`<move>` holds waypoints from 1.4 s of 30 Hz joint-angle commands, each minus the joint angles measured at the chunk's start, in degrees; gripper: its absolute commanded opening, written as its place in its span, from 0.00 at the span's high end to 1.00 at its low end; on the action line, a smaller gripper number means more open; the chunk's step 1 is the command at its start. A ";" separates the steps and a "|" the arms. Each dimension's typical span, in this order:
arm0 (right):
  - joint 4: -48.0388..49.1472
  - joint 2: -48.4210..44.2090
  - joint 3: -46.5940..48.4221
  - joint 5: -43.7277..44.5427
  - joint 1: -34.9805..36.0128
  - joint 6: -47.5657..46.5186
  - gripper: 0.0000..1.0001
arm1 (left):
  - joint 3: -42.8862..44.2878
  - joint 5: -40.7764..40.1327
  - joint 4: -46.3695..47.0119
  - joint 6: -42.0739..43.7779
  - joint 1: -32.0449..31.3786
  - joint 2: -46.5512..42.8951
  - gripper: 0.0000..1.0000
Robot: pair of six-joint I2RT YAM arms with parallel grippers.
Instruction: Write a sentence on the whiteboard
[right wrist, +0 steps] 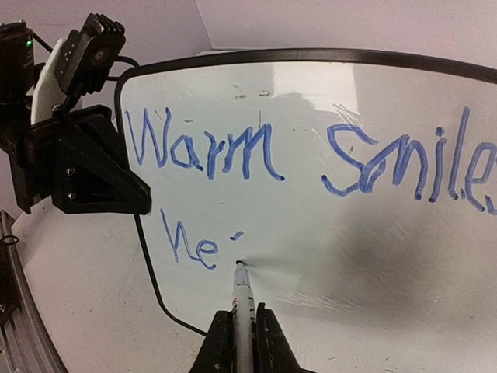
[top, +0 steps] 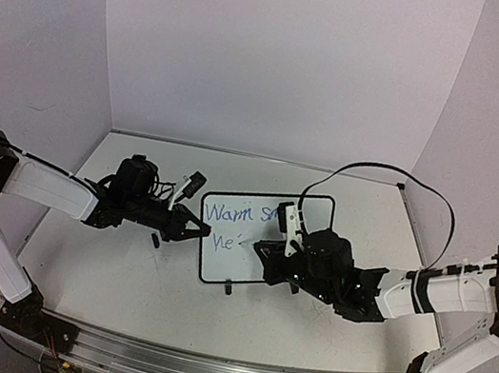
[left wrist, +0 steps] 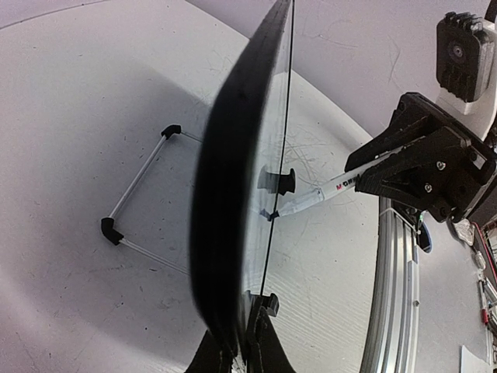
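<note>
The whiteboard [top: 229,258] stands tilted mid-table on small black feet; in the left wrist view it shows edge-on [left wrist: 233,179]. My left gripper [top: 196,228] [left wrist: 241,346] is shut on its left edge. The sentence [right wrist: 233,151] in blue reads "Warm Smiles" on the top line, with "he" and a short stroke below. My right gripper [right wrist: 243,330] [top: 267,252] is shut on a white marker [right wrist: 243,299] [left wrist: 318,196]. The marker's tip touches the whiteboard [right wrist: 349,256] just right of "he". Part of the top line runs out of the right wrist view.
A thin wire frame with black corner caps [left wrist: 140,186] lies on the table behind the board. A small black piece [top: 155,239] lies near the left gripper. An aluminium rail [top: 217,369] runs along the near edge. Purple walls close in the back and sides.
</note>
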 commanded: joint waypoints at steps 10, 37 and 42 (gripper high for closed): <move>0.90 2.61 4.20 0.63 0.01 -0.63 1.00 | -0.05 -6.43 -1.25 2.34 1.07 0.11 1.00; -1.41 1.77 0.89 -0.12 0.20 1.57 1.00 | -0.02 -6.38 -1.24 2.35 1.19 0.28 1.00; -1.81 2.05 0.60 -0.35 0.22 1.57 1.00 | -0.05 -6.42 -1.28 2.34 1.19 0.25 1.00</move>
